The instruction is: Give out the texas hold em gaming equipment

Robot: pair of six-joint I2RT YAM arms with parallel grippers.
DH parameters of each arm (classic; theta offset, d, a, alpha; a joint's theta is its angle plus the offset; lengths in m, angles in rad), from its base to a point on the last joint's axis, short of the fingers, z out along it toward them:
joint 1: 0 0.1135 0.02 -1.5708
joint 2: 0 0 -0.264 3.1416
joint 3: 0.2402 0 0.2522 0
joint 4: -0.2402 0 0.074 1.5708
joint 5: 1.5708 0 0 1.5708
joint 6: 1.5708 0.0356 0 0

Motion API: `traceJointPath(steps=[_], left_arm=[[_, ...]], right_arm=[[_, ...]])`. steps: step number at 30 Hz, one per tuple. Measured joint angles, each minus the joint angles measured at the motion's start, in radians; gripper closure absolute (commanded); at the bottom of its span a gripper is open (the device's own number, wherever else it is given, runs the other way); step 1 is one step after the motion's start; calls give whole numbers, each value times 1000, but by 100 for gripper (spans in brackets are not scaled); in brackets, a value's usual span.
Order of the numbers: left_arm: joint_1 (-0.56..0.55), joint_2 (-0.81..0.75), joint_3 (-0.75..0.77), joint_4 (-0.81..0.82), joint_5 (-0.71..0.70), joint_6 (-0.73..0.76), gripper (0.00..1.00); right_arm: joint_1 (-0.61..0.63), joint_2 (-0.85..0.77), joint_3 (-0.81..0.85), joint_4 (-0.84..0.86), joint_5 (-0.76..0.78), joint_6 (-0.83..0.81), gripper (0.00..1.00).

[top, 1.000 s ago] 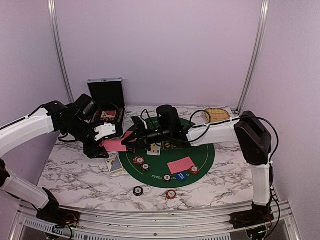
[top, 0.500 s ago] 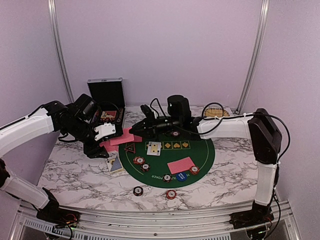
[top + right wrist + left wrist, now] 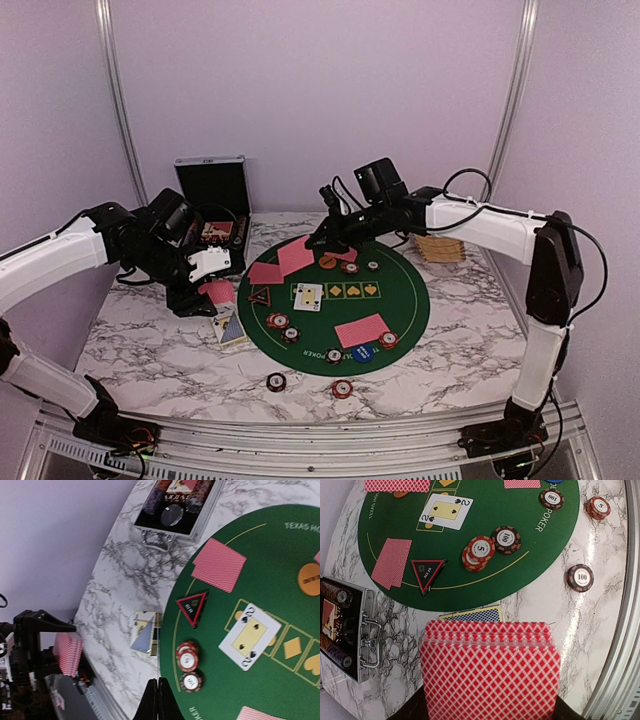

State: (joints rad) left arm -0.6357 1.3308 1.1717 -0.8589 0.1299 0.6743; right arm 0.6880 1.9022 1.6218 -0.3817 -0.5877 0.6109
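Note:
My left gripper (image 3: 208, 290) is shut on a fanned deck of red-backed cards (image 3: 489, 672) and holds it above the marble, left of the green mat (image 3: 405, 300). My right gripper (image 3: 322, 240) hovers over the mat's back left, jaws shut (image 3: 158, 681) on a red-backed card. One red-backed card (image 3: 265, 272) lies on the mat's left edge beside the dark triangular marker (image 3: 260, 296). An orange disc (image 3: 327, 262) lies on the mat.
A face-up two of spades (image 3: 308, 296), another red-backed card (image 3: 360, 330), a blue disc (image 3: 361, 353) and several chips (image 3: 284, 327) lie on the mat. Two chips (image 3: 276, 381) lie off its front. A blue-backed card box (image 3: 232, 330), the open black case (image 3: 212, 195) and a wicker basket (image 3: 440, 248) surround it.
My right gripper has pulled away from the left gripper's deck and moved back and right across the mat. Two red-backed cards now show at the mat's back left. The left arm has stayed put.

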Motion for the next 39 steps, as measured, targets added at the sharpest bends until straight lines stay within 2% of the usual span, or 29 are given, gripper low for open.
traceJointPath(steps=[3, 7, 10, 15, 21, 28, 39], left_arm=[[0, -2, -3, 0, 0, 0, 100], [0, -3, -5, 0, 0, 0, 100], [0, -4, -7, 0, 0, -1, 100], [0, -3, -7, 0, 0, -1, 100], [0, -3, -7, 0, 1, -2, 100], [0, -3, -8, 0, 2, -1, 100], [0, -19, -21, -1, 1, -1, 100]], right_arm=[[10, 0, 67, -126, 182, -145, 100], [43, 2, 71, -218, 422, -301, 100], [103, 6, 35, -225, 637, -425, 100], [205, 71, 37, -228, 913, -588, 100], [253, 171, 35, -188, 1133, -745, 100], [275, 208, -42, 2, 1283, -936, 100], [325, 245, -175, 247, 1238, -1186, 100]])
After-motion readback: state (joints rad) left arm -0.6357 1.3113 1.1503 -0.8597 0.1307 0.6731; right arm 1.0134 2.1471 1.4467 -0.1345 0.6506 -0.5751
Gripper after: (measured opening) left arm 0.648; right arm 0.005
